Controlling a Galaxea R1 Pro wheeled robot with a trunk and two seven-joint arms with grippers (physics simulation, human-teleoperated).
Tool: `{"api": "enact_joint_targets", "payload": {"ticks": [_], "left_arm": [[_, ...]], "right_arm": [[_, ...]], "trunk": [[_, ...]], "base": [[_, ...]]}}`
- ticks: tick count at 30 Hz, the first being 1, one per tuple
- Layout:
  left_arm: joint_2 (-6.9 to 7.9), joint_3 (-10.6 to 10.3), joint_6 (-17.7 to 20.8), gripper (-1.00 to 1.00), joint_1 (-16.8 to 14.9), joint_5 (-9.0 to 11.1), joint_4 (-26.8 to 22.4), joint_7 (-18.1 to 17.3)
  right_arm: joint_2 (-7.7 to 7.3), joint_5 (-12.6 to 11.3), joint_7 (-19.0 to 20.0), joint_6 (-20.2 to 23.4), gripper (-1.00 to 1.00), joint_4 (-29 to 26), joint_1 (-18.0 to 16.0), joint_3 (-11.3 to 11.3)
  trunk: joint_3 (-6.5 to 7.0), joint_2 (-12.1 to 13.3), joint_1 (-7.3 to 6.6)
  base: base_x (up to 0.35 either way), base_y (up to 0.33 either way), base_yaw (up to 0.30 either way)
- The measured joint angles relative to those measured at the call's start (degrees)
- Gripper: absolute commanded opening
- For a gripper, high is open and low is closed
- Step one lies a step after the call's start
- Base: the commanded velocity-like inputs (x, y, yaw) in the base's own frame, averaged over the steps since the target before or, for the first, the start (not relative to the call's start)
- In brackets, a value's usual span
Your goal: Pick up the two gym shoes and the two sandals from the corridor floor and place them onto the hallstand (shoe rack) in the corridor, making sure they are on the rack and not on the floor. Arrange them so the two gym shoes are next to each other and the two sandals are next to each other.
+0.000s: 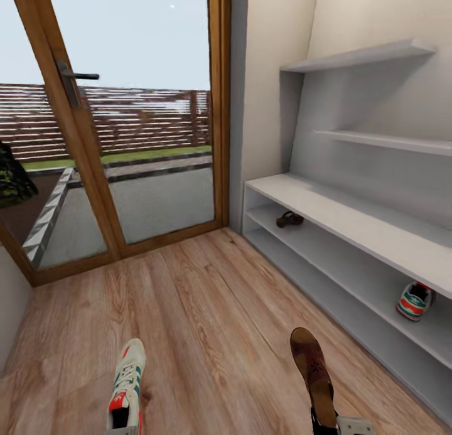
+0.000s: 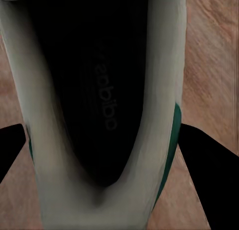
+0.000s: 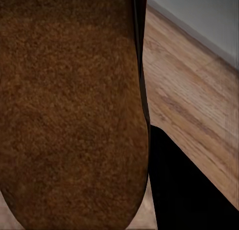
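1. We hold one gym shoe (image 1: 127, 385) in the left gripper (image 1: 123, 430), its jaws clenched on the heel end, near left, above the corridor floor (image 1: 207, 309); the left wrist view looks into the shoe's dark opening (image 2: 94, 90).
2. We hold one sandal (image 1: 312, 372) in the right gripper (image 1: 342, 425), jaws grasping its heel end, near right; its brown insole (image 3: 69, 105) shows close up.
3. The second gym shoe (image 1: 414, 300) lies on a low shelf of the hallstand (image 1: 351, 218), right; the second sandal (image 1: 289, 219) lies on the same shelf, farther off, well apart from it.
4. We judge the carry step in hand; next, each held shoe must be set beside its mate.
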Motion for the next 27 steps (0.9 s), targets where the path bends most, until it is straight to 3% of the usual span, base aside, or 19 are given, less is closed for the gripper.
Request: {"api": "enact_joint_targets", "payload": {"ticks": [27], "left_arm": [[0.0,0.0,0.0,-1.0,0.0,0.0,0.0,0.0]], "right_arm": [[0.0,0.0,0.0,0.0,-1.0,0.0,0.0,0.0]], "trunk": [[0.0,0.0,0.01]], "base": [[0.003,0.0,-0.263]]}}
